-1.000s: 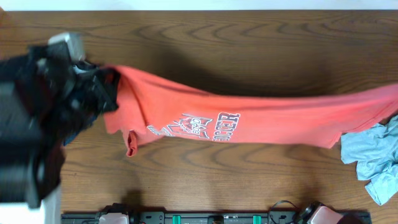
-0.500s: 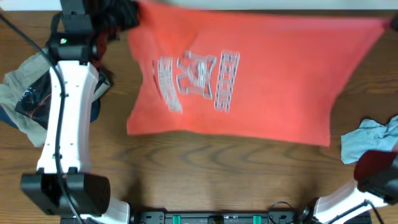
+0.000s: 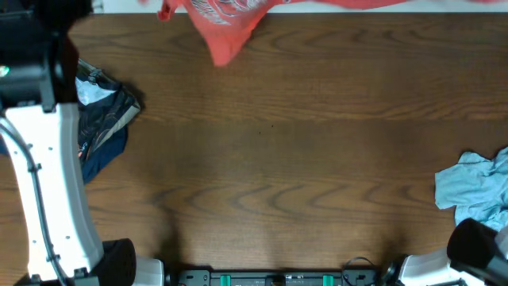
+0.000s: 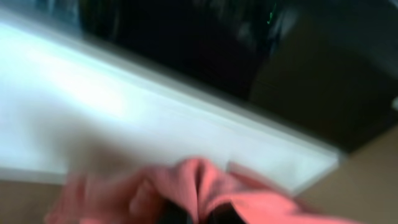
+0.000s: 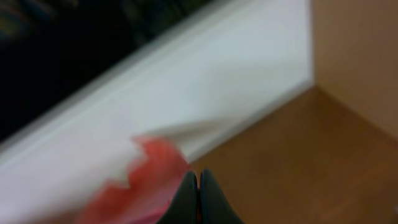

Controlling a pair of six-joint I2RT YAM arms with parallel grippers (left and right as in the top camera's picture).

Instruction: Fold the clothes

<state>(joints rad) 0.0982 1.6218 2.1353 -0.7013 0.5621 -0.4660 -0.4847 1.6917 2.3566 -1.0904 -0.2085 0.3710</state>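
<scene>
The coral T-shirt (image 3: 226,32) hangs stretched above the far edge of the table (image 3: 302,159), and I think it must next be lowered flat. The right gripper (image 5: 197,182) has its fingers pressed together on the cloth. The left gripper (image 4: 186,216) is shut on the cloth too.

Bare brown wooden table (image 3: 270,167) seen from overhead, its grain running side to side.

A white strip (image 3: 119,6) lines the table's far edge. Along the near edge sits a black rail (image 3: 317,279) with small green fittings (image 3: 226,280), and a thin dark cable (image 3: 361,260) loops just above it. In the left wrist view a blurred white ledge (image 4: 124,106) slants across the picture, with a dark, unlit space (image 4: 186,37) beyond it. In the right wrist view a white band (image 5: 205,81) meets the brown tabletop at an angle, and a tan panel (image 5: 354,43) stands at the corner on the right.
</scene>
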